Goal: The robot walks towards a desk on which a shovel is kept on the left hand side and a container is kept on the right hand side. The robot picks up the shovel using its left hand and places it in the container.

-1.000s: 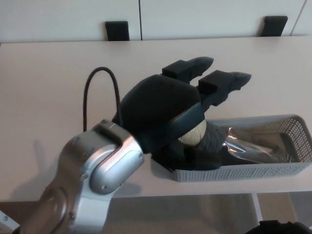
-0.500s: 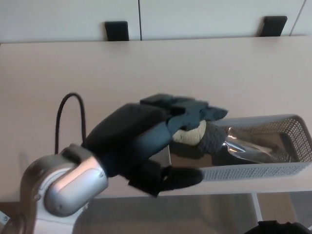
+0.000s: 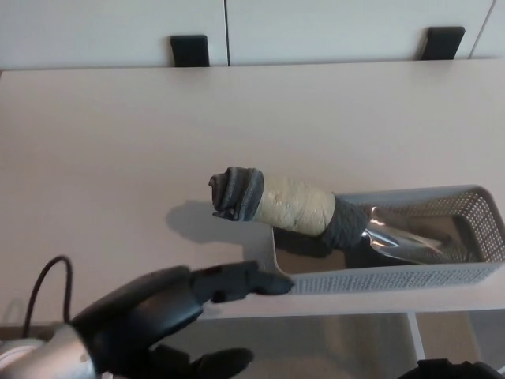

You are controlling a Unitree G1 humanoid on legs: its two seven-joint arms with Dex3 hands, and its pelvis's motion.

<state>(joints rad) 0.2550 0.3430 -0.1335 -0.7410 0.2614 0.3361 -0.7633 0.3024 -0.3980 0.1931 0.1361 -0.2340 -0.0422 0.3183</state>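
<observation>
Grey mesh makes up the container [image 3: 410, 276], a long shallow basket lying at the lower right of the frame, close to the near edge of the pale counter [image 3: 118, 142]. The shovel [image 3: 316, 217] rests in it at a slant: its shiny metal blade lies down inside the basket, pointing toward the right, while the handle rises over the container's left end and juts out to the upper left, above the counter. That handle is wrapped in cream-coloured tape at the middle, with dark grey wrapping at both ends, and it throws a soft shadow on the counter to its left.

At the lower left of the frame sits the robot's left hand [image 3: 170, 316], black and glossy, low by the counter's front edge. It holds nothing. Its fingers [image 3: 245, 280] are spread apart, one stretched toward the right with its tip just by the container's near left corner, another curled lower at the bottom edge. A black cable [image 3: 43, 292] loops up at the far lower left beside the wrist. Only a black part of the right hand shows, at the bottom right edge.

Two dark brackets [image 3: 189, 50] sit along the wall at the top of the frame.
</observation>
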